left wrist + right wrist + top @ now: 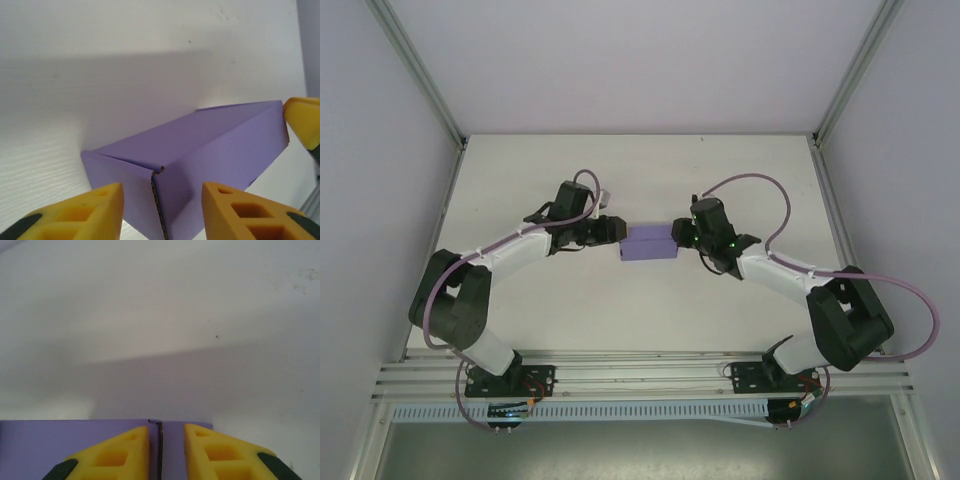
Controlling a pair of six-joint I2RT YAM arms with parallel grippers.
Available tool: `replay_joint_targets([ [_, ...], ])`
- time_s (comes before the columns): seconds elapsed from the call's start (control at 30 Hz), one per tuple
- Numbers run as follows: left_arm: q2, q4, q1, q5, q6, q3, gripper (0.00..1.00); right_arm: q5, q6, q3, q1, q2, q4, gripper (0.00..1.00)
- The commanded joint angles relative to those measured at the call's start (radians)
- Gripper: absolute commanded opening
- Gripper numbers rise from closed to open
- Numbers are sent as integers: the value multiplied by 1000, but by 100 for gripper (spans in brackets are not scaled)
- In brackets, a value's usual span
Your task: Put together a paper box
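The left gripper [162, 186], spread, straddles the paper box [200, 150] corner; the right gripper [166, 428], slightly parted, straddles the opposite edge, probably to steady it.

The paper box [650, 245] lies mid-table between the left end effector [613, 230] and right end effector [682, 235].

You have a white table [620, 320] boxed in by plain pale walls [620, 60] on three sides. Silver metal rails [640, 375] run along its near edge, under soft even light.
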Motion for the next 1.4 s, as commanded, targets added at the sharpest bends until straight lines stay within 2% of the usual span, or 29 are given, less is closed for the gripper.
replay_joint_targets([
  [0.0,-29,-171,-5,-120,87,127,79,33,-113,124,8,2,-311,42],
  [0.03,-43,-196,-5,-147,103,156,95,32,-140,162,6,-1,-321,48],
  [0.07,-62,-220,-5,-174,116,191,98,29,-173,201,6,-6,-325,56],
  [0.13,-100,-249,-5,-227,140,224,98,13,-257,256,1,-11,-315,72],
  [0.17,-124,-263,-5,-270,141,234,98,-17,-328,279,-1,-9,-305,87],
  [0.23,-176,-279,-5,-358,139,226,98,-132,-539,309,-4,-2,-285,99],
  [0.3,-235,-285,-5,-450,132,186,98,-307,-802,338,-2,16,-330,99],
  [0.37,-298,-285,-2,-527,126,127,98,-457,-1075,411,1,67,-485,99],
  [0.47,-382,-289,4,-593,101,34,98,-463,-1354,562,17,182,-716,99],
  [0.67,-477,-305,7,-622,36,-112,98,-352,-1552,821,40,428,-960,99],
  [0.87,-498,-329,8,-622,12,-161,98,-239,-1575,974,56,619,-1055,99],
  [1.03,-508,-318,8,-631,6,-189,98,-219,-1561,1012,60,696,-1062,90],
  [1.17,-509,-319,9,-630,8,-196,98,-218,-1552,1027,68,725,-1086,72],
  [1.3,-512,-320,8,-632,13,-198,98,-181,-1530,1013,75,715,-1059,32],
  [1.37,-513,-319,8,-626,18,-197,98,-155,-1516,999,78,698,-1029,30],
])
